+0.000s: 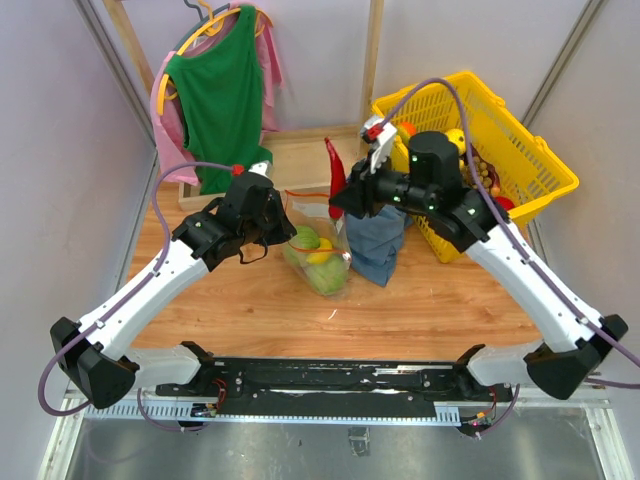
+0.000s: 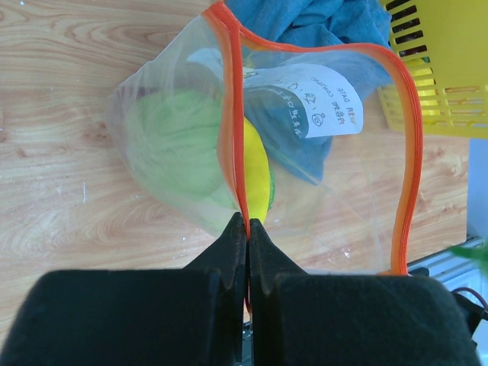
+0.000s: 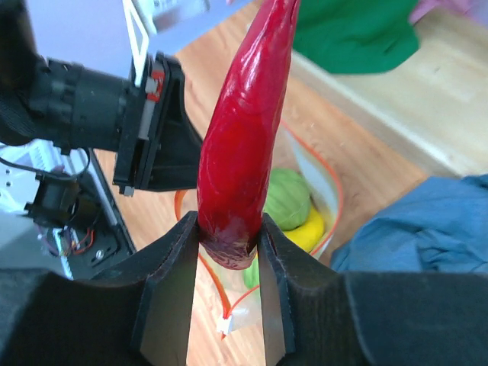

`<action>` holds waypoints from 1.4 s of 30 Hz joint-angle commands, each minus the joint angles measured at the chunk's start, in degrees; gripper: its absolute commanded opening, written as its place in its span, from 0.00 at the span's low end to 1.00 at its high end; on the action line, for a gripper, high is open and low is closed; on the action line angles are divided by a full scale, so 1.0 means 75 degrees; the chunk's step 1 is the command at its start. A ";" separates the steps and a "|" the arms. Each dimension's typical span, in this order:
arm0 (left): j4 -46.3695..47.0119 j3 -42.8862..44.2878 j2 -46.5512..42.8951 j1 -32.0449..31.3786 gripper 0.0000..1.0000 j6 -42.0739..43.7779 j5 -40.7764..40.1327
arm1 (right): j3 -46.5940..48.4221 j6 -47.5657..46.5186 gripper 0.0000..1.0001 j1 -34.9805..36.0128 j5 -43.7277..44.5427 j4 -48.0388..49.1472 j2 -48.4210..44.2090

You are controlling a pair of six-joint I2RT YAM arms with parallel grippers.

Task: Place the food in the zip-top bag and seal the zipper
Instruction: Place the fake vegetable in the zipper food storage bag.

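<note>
Chili (image 3: 245, 137) in R tool (image 3: 229, 232) (over bag (image 1: 320, 262))

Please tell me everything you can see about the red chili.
The red chili is glossy, smooth and plastic-looking, long and tapering to a point. The right gripper clamps its thick end between both fingers, holding it roughly upright in the air, tip up, above the open zip-top bag. Nothing else touches it.
</note>
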 commanded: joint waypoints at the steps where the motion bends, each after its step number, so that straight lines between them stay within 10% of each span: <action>1: 0.0166 0.0276 0.0003 0.0058 0.00 -0.0018 -0.0017 | 0.0343 -0.0189 0.01 0.0492 0.0253 -0.0988 0.0587; 11: 0.0224 0.0241 0.0048 0.0059 0.00 -0.0035 0.0035 | 0.0435 -0.0455 0.03 0.0945 0.0937 -0.2821 0.1668; 20: 0.0202 0.0231 0.0033 0.0060 0.00 -0.0011 0.0034 | 0.1099 -0.0722 0.50 0.1056 0.1408 -0.3722 0.2283; 32: 0.0196 0.0217 0.0043 0.0055 0.00 0.0018 0.0092 | 0.1693 -0.1179 0.61 0.1007 0.2309 -0.3865 0.1713; 42: 0.0227 0.0149 -0.0026 0.0055 0.00 0.0049 0.0138 | 0.1818 -0.1331 0.68 -0.1619 0.2570 -0.4231 0.0957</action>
